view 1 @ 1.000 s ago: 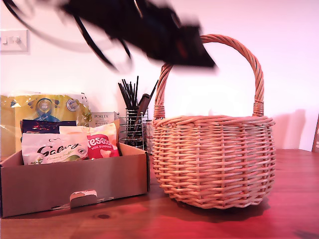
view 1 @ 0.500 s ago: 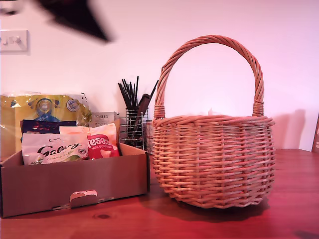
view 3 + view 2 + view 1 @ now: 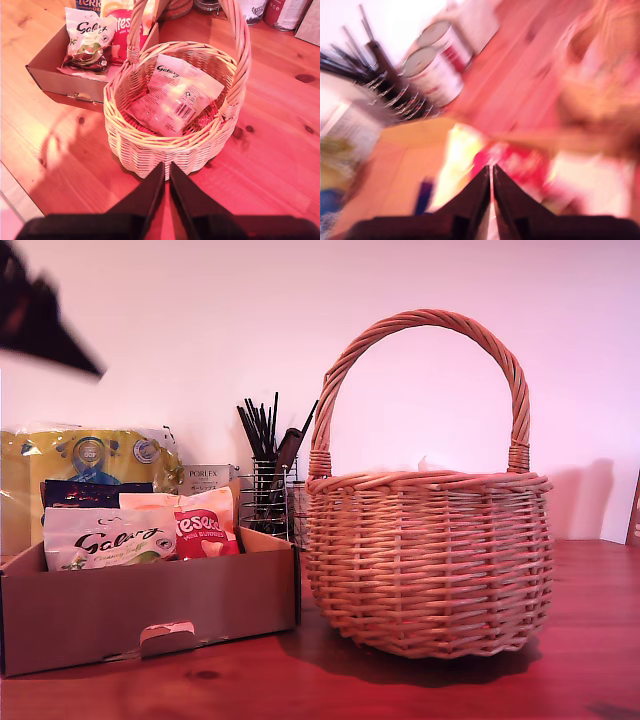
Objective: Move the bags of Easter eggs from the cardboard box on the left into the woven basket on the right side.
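The cardboard box (image 3: 150,615) sits at the exterior view's left. In it stand a white Galaxy bag (image 3: 110,540), a red-and-white Maltesers bag (image 3: 205,530) and a dark Terry's bag (image 3: 95,492). The woven basket (image 3: 430,560) stands at the exterior view's right. Seen from above, the basket (image 3: 150,145) holds one white Galaxy bag (image 3: 177,95). My first gripper (image 3: 491,172) is shut and empty, blurred, above the box and a red bag (image 3: 520,165). Its arm (image 3: 40,315) shows as a dark blur at the exterior view's upper left. My second gripper (image 3: 166,170) is shut and empty, high over the table in front of the basket.
Behind the box are a yellow towel pack (image 3: 90,455), a small white Porlex box (image 3: 205,478) and a black wire utensil holder (image 3: 265,495). Two cans (image 3: 437,70) stand beside the holder. The wooden table (image 3: 400,690) lies under everything.
The dark arm has swept from above the basket's handle across to the exterior view's upper left, over the box. The bags, box and basket have not moved.
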`<state>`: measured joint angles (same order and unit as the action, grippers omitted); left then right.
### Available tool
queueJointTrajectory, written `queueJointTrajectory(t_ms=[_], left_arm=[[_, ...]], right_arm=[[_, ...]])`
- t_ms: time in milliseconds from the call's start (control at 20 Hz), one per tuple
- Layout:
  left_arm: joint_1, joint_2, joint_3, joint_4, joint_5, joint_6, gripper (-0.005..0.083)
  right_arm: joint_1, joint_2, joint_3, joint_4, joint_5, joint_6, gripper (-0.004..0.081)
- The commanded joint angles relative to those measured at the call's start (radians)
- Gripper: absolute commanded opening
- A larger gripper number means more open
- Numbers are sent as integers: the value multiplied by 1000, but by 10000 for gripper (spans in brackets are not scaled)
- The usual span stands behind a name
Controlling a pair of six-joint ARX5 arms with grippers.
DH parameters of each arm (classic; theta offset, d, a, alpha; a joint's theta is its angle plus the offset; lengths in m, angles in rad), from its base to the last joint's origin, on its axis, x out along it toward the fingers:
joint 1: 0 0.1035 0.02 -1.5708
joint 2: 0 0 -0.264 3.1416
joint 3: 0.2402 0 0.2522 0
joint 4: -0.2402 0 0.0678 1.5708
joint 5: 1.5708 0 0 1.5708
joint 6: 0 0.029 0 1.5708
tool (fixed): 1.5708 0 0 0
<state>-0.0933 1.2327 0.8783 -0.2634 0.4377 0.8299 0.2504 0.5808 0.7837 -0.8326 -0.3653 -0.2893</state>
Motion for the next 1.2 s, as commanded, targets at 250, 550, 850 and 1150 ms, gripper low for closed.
queueJointTrajectory(t_ms=[250, 550, 850, 1150], left_arm=[[-9, 237, 93, -67, -48, 34, 462], [-9, 449, 386, -341, -81, 42, 460], [-9, 642, 589, -589, -84, -16, 460], [-13, 710, 588, -637, -106, 15, 440]], right_arm=[[26, -3, 17, 6, -29, -3, -13], [26, -3, 17, 5, -29, -3, -13], [26, -3, 17, 3, -29, -3, -13], [26, -3, 17, 5, -29, -4, -13]])
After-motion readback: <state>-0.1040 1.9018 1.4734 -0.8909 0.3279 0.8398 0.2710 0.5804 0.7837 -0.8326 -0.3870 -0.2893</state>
